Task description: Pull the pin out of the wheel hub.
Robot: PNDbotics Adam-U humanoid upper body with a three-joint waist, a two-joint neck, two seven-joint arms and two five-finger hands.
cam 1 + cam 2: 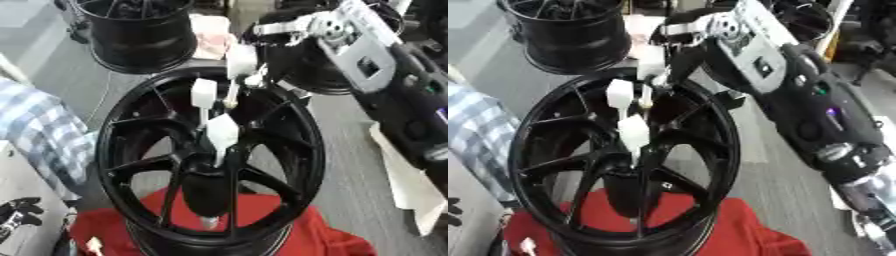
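- One black wheel (pixel 210 160) lies face-up in the middle of the view, over a red cloth (pixel 289 225); a second wheel (pixel 140 30) sits well behind it at the upper left.
- At the wheel's centre is the hub (pixel 206 182), and a pale, small piece shows just below it, near the bottom of the hub.
- Reaching in from the upper right, the right hand (pixel 219 115) holds a white block-headed pin above the wheel.
- Only dark fingers of the left hand (pixel 19 210) show at the lower left edge, idle.
- Judged step: the pin is already out and being taken away.
- Next move calls for carrying the pulled pin away from the wheel.
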